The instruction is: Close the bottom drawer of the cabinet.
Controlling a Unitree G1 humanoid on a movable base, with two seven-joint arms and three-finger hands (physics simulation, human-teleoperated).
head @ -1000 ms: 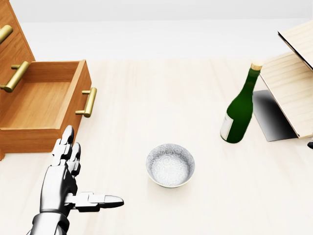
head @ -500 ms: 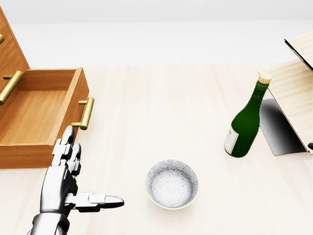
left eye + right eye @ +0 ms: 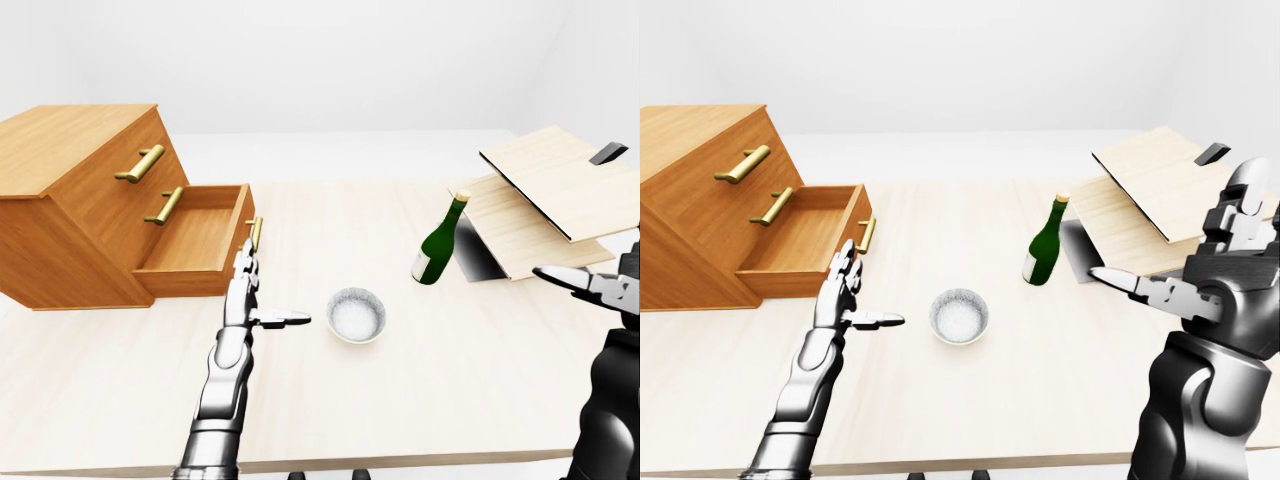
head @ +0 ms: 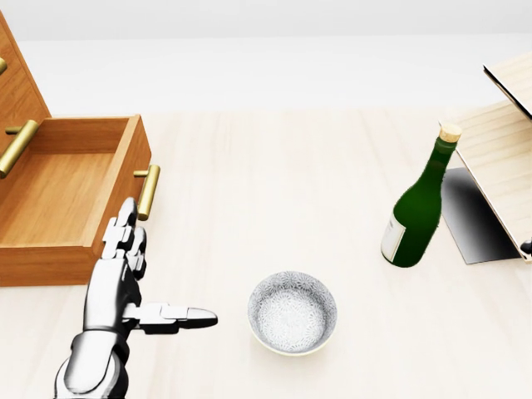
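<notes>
The wooden cabinet [image 3: 70, 200] stands at the left of the table. Its bottom drawer [image 4: 66, 191] is pulled out and holds nothing, and a brass handle [image 4: 148, 192] sits on the drawer front. My left hand [image 4: 162, 266] is open, fingers stretched toward the drawer front and thumb pointing right. The fingertips [image 4: 126, 209] reach just below the handle's lower end; whether they touch the drawer does not show. My right hand [image 3: 1170, 235] is raised at the right, open and holding nothing, far from the cabinet.
A white bowl [image 4: 293, 312] sits on the table just right of my left hand. A green corked bottle [image 4: 418, 204] stands further right. Light wooden boards [image 4: 499, 158] lean at the right edge. The table's near edge [image 3: 400, 462] runs along the bottom.
The camera tilted a second ago, sliding everything lower in the picture, then held still. My left hand has since moved up toward the drawer front, near the handle.
</notes>
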